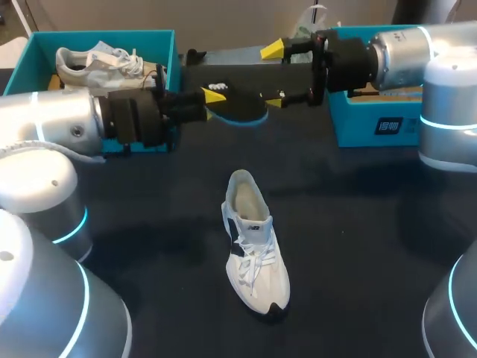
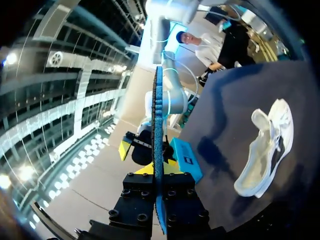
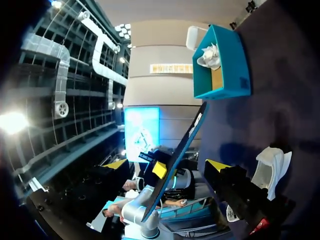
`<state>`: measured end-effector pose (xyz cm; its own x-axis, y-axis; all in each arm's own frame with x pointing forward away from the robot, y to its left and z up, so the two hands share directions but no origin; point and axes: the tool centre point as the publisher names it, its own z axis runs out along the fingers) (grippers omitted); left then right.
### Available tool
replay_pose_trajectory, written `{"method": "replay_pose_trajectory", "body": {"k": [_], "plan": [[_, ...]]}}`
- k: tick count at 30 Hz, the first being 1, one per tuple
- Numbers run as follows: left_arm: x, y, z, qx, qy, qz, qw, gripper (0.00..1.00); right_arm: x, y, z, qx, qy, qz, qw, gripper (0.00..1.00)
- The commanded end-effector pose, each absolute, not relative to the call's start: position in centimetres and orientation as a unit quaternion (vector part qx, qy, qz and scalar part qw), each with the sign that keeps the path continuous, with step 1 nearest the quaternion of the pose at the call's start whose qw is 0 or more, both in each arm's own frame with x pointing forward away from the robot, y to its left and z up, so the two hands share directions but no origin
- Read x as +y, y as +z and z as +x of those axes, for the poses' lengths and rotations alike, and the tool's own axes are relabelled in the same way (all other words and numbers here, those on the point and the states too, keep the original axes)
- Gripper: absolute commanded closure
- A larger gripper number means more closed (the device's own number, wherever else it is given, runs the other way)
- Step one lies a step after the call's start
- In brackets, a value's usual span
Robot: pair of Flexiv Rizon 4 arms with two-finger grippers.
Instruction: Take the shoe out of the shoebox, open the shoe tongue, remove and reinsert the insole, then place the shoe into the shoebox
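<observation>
My left gripper point(image 1: 215, 95) point(image 2: 158, 172) is shut on the insole point(image 1: 240, 110) point(image 2: 158, 115), black on top and blue underneath, held in the air at the back of the table. Facing it, my right gripper point(image 1: 273, 76) point(image 3: 166, 166) is open, one yellow tip on each side of the insole's point(image 3: 176, 157) free end and neither touching it. The white shoe point(image 1: 253, 250) point(image 2: 265, 150) point(image 3: 272, 165) lies on the dark table in the middle, heel toward the back. The teal shoebox point(image 1: 104, 34) point(image 3: 235, 60) stands at the back left.
A second white shoe point(image 1: 97, 63) lies inside the back-left shoebox. Another teal box point(image 1: 373, 123) point(image 2: 187, 160) stands at the back right under my right arm. Dark table surface surrounds the white shoe on all sides.
</observation>
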<state>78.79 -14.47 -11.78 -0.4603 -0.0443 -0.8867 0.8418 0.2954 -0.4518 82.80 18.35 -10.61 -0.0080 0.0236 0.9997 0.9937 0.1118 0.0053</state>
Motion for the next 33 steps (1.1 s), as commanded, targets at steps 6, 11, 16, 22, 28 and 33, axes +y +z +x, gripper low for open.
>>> {"method": "replay_pose_trajectory", "body": {"k": [6, 11, 16, 22, 28, 33], "plan": [[-14.3, -11.2, 78.2, 0.739, -0.554, 0.217, 0.316, 1.0, 18.3, -10.5, 82.1, -0.531, -0.472, -0.482, 0.513, 0.0], [-14.3, -9.8, 78.4, 0.757, -0.636, 0.07, 0.133, 1.0, 18.3, -10.5, 82.1, -0.531, -0.472, -0.482, 0.513, 0.0], [-14.0, -8.8, 78.3, 0.75, -0.661, -0.026, 0.006, 1.0, 18.3, -10.5, 82.1, -0.531, -0.472, -0.482, 0.513, 0.0], [-13.7, -8.9, 78.2, 0.696, -0.671, -0.198, -0.16, 1.0, 18.3, -10.5, 82.1, -0.531, -0.472, -0.482, 0.513, 0.0], [-13.5, -9.2, 77.4, 0.71, -0.66, -0.182, -0.162, 1.0, 18.3, -10.5, 82.1, -0.531, -0.472, -0.482, 0.513, 0.0], [-13.5, -9.2, 77.4, 0.71, -0.66, -0.182, -0.162, 1.0, 18.3, -10.5, 82.1, -0.531, -0.472, -0.482, 0.513, 0.0]]}}
